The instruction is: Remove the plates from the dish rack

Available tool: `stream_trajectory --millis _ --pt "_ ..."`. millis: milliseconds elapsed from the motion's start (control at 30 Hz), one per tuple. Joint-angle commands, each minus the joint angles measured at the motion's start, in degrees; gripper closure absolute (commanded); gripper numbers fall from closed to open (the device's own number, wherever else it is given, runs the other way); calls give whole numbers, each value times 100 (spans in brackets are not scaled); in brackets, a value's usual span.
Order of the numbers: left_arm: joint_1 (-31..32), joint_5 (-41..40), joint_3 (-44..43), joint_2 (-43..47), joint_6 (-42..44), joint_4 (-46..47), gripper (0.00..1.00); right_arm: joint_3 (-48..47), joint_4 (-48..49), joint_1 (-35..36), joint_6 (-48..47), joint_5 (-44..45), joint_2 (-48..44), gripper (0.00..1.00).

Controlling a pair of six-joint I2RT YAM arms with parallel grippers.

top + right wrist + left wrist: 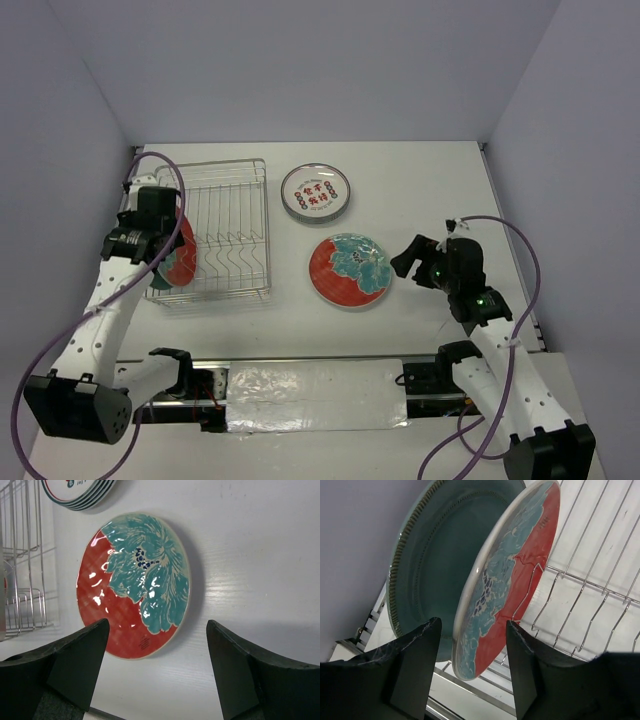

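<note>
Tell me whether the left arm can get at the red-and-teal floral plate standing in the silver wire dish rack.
Probably yes: the open left gripper straddles the rim of the red-and-teal floral plate, though the plain dark teal plate stands close behind.

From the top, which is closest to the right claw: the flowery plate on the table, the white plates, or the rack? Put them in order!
1. Flowery plate, just left of the right gripper.
2. White plates, farther back and left.
3. Rack, far left.

Bright, even light; soft glare spots on the floral plate (134, 585).
</note>
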State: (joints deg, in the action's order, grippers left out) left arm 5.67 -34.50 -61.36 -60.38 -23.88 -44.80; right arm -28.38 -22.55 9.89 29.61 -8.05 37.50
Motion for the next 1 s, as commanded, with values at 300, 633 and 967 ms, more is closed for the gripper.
stream_trajectory --millis 300,633,967 --pt "-93 339 222 202 322 542 69 166 189 66 -87 -311 -120 15" --pt "-75 234 -473 290 674 314 100 166 119 83 10 -398 -331 15" --pt "-22 -92 -2396 334 1043 -318 100 -88 -127 66 36 -478 -524 15"
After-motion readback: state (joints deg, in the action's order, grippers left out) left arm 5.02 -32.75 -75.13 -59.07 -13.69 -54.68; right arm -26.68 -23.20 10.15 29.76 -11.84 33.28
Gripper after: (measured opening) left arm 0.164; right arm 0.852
